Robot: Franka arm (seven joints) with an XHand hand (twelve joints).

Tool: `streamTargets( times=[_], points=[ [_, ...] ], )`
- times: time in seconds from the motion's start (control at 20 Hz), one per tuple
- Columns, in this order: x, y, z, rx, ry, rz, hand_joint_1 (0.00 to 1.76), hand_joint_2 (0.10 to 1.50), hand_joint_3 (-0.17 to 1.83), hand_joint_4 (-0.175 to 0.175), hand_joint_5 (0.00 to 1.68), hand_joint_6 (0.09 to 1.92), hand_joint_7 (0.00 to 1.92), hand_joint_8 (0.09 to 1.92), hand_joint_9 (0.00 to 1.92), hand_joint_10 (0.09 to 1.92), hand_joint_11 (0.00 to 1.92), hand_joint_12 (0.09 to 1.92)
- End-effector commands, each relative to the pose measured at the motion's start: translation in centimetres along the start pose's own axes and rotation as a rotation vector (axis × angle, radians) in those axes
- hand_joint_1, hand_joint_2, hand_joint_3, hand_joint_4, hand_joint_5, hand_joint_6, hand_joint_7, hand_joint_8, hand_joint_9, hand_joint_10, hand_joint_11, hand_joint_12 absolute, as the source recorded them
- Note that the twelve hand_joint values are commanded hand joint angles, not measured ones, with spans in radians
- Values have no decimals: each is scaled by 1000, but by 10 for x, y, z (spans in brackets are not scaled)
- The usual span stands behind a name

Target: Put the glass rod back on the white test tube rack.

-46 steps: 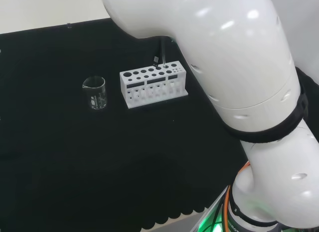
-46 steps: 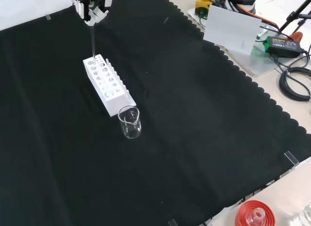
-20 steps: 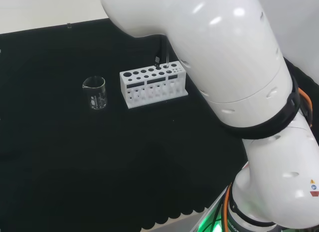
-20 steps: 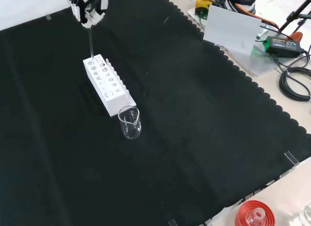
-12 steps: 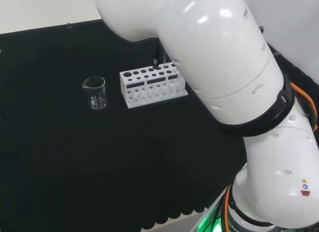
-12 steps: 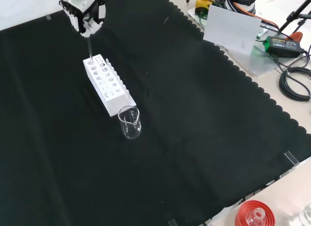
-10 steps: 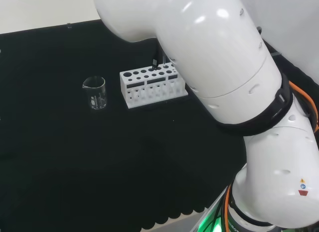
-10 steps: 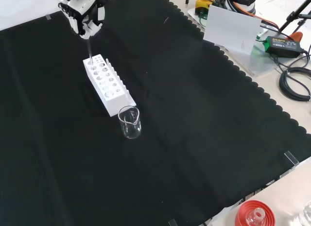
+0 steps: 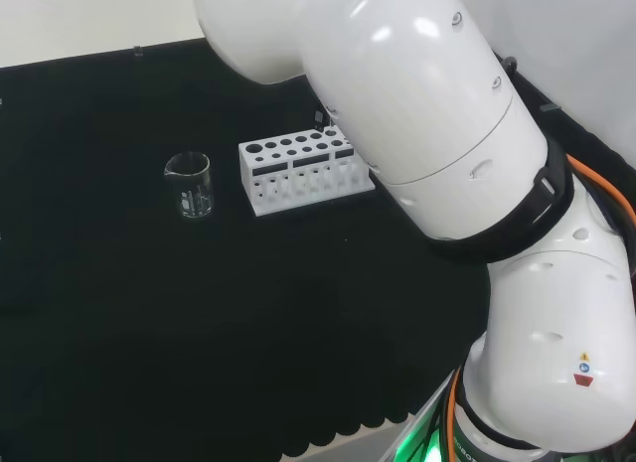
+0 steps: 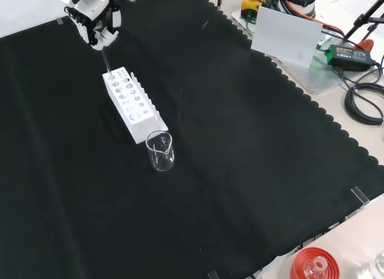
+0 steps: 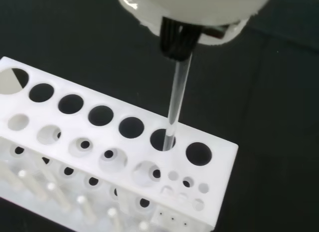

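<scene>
The white test tube rack (image 10: 133,105) stands on the black cloth, its far end under my hand (image 10: 93,20). The hand is shut on the top of the thin glass rod (image 10: 106,62), which slants down from it to the rack's far end. In the wrist view a black fingertip (image 11: 174,36) pinches the rod (image 11: 177,97), and the rod's lower end sits in one of the large holes near the end of the rack (image 11: 219,154). In the head view the rack (image 9: 298,176) lies just left of the arm's big white link.
A clear beaker (image 10: 160,152) stands at the rack's near end, left of the rack in the head view (image 9: 189,186). A red ribbed stand (image 10: 312,266) sits at the front view's bottom right. A white board (image 10: 287,34) and cables lie beyond the cloth's scalloped edge.
In the front view the hand has shifted left and the rod now leans, its lower end staying at the rack's far end. The arm's link has swung left in the head view.
</scene>
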State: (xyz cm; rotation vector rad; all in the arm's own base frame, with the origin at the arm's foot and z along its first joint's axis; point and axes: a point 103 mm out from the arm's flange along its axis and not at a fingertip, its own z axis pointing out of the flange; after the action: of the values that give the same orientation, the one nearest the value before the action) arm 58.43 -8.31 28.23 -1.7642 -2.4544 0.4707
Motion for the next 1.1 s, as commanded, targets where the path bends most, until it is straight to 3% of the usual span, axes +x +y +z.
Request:
streamTargets(
  times=[0.05,0.75,0.9,1.0,1.1],
  points=[
    [-8,3,4,5,10,-6,1328,613,751,-175,1211,579,1347,826,1714,625,1624,750],
    [-4,14,6,7,50,-24,1327,617,743,-175,1202,595,1351,812,1709,624,1628,750],
    [-6,14,6,32,66,-28,1327,578,800,-175,1194,665,1393,733,1712,606,1660,705],
    [-7,13,7,53,92,-29,1283,618,722,-175,1206,686,1448,612,1728,527,1697,639],
    [-10,12,8,75,129,-28,1261,508,774,-175,1008,782,1435,554,1758,394,1768,554]
  ],
)
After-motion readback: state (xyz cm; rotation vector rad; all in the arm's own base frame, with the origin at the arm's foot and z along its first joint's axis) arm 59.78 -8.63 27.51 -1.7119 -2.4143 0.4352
